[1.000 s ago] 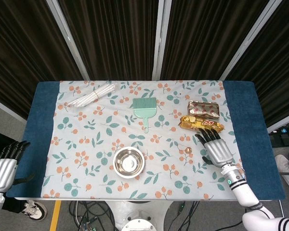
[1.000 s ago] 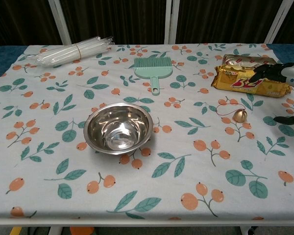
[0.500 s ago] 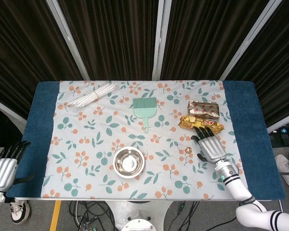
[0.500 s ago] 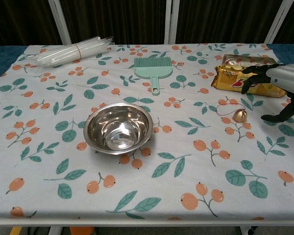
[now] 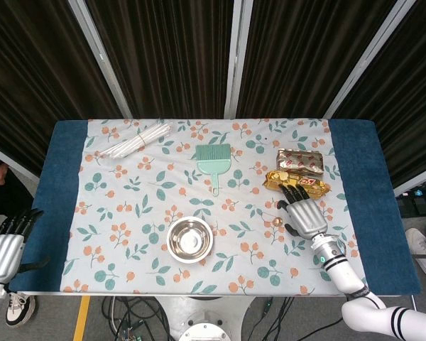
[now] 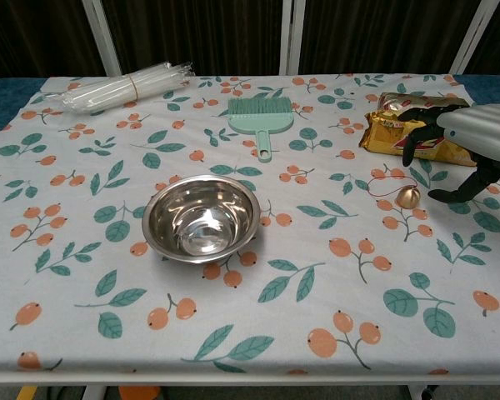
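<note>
Hovering open-fingered, holding nothing, near worktop's right edge: right hand (image 6: 465, 142) above small shiny gold bell (image 6: 407, 197) lying beside glossy yellow snack packet (image 6: 389, 133).

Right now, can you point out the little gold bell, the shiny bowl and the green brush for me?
gold bell (image 6: 408, 197), chest view, on its rounded body.
steel bowl (image 6: 202, 218), chest view, on its inner bottom.
green brush (image 6: 260, 116), chest view, on its bristle head.

My right hand (image 6: 471, 146) runs off the chest view's edge and covers part of the gold snack packet (image 6: 389, 133)
</note>
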You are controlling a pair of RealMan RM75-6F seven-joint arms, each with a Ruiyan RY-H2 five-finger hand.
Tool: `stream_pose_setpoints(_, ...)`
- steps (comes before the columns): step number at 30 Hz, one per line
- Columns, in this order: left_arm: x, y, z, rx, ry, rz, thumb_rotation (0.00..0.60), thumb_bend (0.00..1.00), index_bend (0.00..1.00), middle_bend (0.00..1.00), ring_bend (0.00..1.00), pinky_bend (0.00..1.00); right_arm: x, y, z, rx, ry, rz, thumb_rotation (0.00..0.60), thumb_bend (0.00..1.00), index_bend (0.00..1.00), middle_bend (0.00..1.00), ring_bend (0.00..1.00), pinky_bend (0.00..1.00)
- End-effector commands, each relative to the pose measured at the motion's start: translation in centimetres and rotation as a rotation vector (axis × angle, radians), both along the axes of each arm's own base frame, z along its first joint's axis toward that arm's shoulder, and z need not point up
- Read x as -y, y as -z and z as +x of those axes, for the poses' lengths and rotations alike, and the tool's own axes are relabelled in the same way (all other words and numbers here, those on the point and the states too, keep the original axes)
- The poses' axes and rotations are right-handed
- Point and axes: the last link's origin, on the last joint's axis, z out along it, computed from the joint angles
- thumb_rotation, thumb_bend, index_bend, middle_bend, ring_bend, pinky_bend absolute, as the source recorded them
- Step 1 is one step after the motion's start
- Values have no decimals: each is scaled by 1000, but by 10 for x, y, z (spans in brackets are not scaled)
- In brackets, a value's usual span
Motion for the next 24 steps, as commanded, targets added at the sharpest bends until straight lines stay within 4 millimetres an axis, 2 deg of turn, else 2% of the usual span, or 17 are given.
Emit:
stream_pose_setpoints(1,0,0,-1,1,-2,-1,600,0,106,87,48,132,0,1,1,-2,-2,1,600,222,389,18,0,0)
stream_pose_setpoints(6,0,1,-2,2,-5,-3,600,0,106,87,48,132,0,4,3,-4,-10,4,600,257,401,27,0,0)
stream_pose_setpoints(24,1,1,-6,7,-17,-7,600,0,106,87,48,132,-3,11,6,-17,-30,0,600,258,463,31,0,0)
